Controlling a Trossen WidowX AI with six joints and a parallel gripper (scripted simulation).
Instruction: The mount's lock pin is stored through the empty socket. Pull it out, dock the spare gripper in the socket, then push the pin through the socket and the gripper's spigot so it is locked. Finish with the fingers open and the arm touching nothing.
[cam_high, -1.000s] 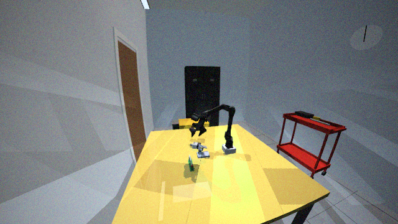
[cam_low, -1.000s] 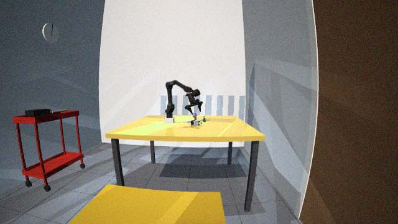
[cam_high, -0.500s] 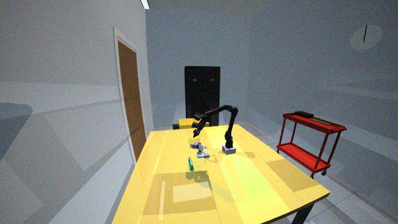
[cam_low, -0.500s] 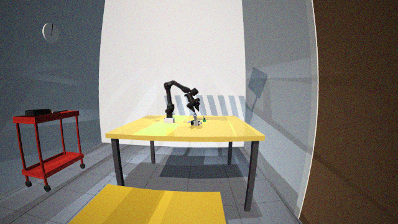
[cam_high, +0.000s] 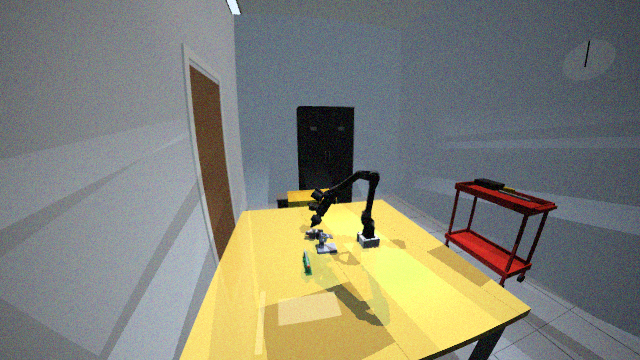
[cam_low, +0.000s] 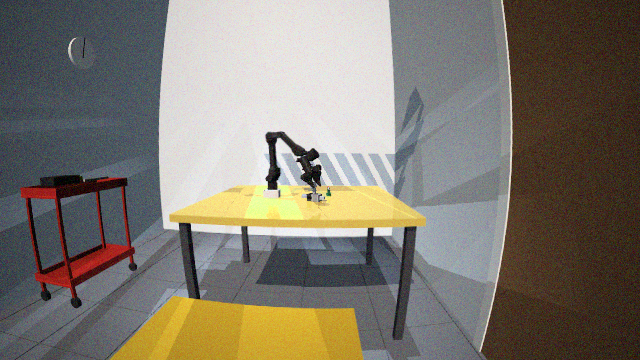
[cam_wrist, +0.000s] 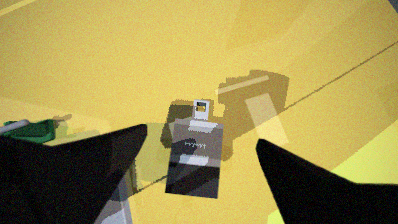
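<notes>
My gripper (cam_wrist: 202, 136) (cam_high: 311, 216) is open and empty, above the spare gripper. The spare gripper (cam_wrist: 194, 150) (cam_high: 313, 233) (cam_low: 316, 198) lies on the table, a grey and black block. Its pale spigot with a square hole points toward the top of the wrist view. It lies between my fingertips in that view, not touched. The grey mount (cam_high: 326, 248) (cam_wrist: 119, 202) stands beside it, mostly hidden behind my left finger in the wrist view. A green holder (cam_wrist: 37, 132) (cam_high: 305, 265) (cam_low: 328, 192) is farther off, with a pale bar on it. I cannot tell whether this is the lock pin; the socket is too small to judge.
The yellow table (cam_high: 235, 300) (cam_low: 210, 210) carries my arm's pale base (cam_high: 368, 241) (cam_low: 272, 193), near the mount. A red cart (cam_high: 487, 250) (cam_low: 82, 265) stands away from the table. A black cabinet (cam_high: 326, 150) and a second yellow table (cam_low: 240, 330) are beyond the work area.
</notes>
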